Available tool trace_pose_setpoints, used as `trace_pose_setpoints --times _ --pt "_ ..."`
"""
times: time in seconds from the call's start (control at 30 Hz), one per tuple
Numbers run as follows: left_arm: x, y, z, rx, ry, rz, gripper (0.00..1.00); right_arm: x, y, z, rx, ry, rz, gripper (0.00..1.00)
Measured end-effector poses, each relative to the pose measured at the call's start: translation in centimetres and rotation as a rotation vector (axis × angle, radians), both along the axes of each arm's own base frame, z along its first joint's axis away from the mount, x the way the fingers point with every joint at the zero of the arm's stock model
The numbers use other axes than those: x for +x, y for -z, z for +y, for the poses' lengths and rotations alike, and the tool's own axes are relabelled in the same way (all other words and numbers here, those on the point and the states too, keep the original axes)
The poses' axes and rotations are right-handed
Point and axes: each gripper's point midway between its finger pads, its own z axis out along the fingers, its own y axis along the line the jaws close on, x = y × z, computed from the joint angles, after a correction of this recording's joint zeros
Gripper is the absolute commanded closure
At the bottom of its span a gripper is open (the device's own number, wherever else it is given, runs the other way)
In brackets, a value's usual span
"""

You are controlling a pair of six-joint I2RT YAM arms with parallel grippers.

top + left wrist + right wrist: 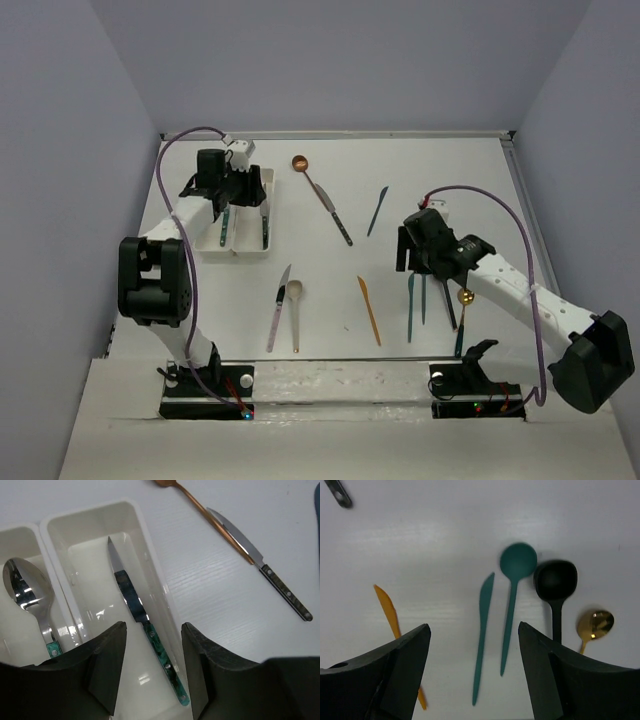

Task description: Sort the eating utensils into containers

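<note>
Green-handled knife [131,600] and spoon [27,587] flat in separate white trays [90,512]

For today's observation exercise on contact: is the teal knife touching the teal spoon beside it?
Apart. The right wrist view shows bare white table between the teal knife and the teal spoon along their whole length.

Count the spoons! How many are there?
6: silver spoon in the left tray; copper spoon far middle; beige spoon near front; teal spoon, black spoon and gold spoon on the right. More may be hidden.

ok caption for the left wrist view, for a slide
Open left claw above a green-handled knife lying in a white tray
</note>
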Motion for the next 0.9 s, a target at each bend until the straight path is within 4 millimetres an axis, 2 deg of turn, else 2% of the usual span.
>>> trace_pose_setpoints --times 0.1,0.27,0.33,0.43,0.6,0.73,0.9 --pt "-0.3 -3.1 -0.3 -0.015 0.018 -0.071 0.39 -3.0 1.2 -1.3 -0.067 0.015 0.169 0.21" --pt "-1.2 -7.7 0.0 0.001 0.040 -0.192 0.33 -3.7 1.8 -3.3 -0.152 0.095 0.320 0.21" --pt "-2.0 -9.1 0.5 0.011 0.042 -0.236 0.32 -4.3 3.2 -5.0 -0.197 0.155 0.412 0.21" --pt "-3.5 -9.8 1.3 0.025 0.041 -0.277 0.32 -5.3 5.2 -6.9 -0.260 0.215 0.546 0.22" --pt "-4.3 -9.0 2.0 0.034 0.040 -0.270 0.32 -5.5 6.9 -7.8 -0.291 0.248 0.635 0.27" --pt "-4.6 -8.9 1.8 0.031 0.054 -0.269 0.31 -3.8 6.7 -7.5 -0.266 0.236 0.599 0.29" --pt "-4.9 -10.3 1.9 0.032 0.061 -0.311 0.31 -2.5 6.9 -7.4 -0.251 0.234 0.578 0.28"
